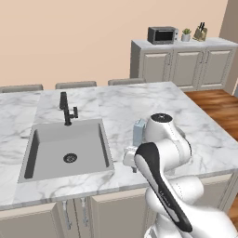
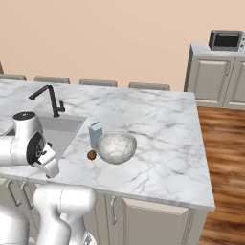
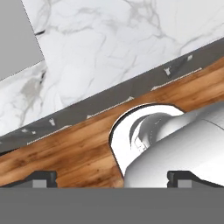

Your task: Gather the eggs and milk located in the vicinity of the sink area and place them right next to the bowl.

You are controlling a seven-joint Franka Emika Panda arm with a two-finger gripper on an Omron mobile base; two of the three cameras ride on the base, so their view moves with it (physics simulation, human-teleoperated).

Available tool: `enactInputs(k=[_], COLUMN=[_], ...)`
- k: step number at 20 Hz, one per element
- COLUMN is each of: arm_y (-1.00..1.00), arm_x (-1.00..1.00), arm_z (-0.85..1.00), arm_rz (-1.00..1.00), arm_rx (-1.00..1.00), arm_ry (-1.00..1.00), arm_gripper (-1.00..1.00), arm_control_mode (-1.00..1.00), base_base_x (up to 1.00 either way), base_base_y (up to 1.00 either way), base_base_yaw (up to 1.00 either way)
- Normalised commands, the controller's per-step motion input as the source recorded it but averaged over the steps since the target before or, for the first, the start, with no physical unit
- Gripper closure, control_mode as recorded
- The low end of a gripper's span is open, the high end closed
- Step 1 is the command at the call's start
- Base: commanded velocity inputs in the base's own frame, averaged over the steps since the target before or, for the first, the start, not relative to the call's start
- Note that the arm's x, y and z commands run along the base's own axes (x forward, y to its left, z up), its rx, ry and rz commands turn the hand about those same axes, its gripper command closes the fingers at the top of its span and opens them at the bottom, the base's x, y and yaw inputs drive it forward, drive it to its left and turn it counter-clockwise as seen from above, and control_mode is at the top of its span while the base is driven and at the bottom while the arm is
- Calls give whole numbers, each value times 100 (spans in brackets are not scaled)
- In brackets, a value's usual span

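Milk carton (image 2: 95, 133) & brown egg (image 2: 91, 155) already beside bowl (image 2: 116, 146) on desk (image 2: 158, 124); fingers (image 3: 113, 178) spread wide, empty, aimed at floor.

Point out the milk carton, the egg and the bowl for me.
milk carton (image 2: 95, 134), right base view, front face.
egg (image 2: 91, 155), right base view, its middle.
bowl (image 2: 125, 154), right base view, outer wall.
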Motion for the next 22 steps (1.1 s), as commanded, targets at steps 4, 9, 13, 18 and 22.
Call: enactInputs(k=[4,9,13,18,22], arm_y=[-18,-34,-34,-31,-26], arm_x=[1,4,0,0,-3], arm_z=[-9,-11,-5,0,0], arm_rz=[2,2,1,0,0], arm_rx=[0,1,1,2,1], arm_ry=[0,0,0,0,0], arm_gripper=[-100,-100,-100,-100,-100], arm_control_mode=[-100,-100,-100,-100,-100], base_base_x=[0,0,0,0,0], base_base_y=[0,0,0,0,0], base_base_yaw=[0,0,0,0,0])
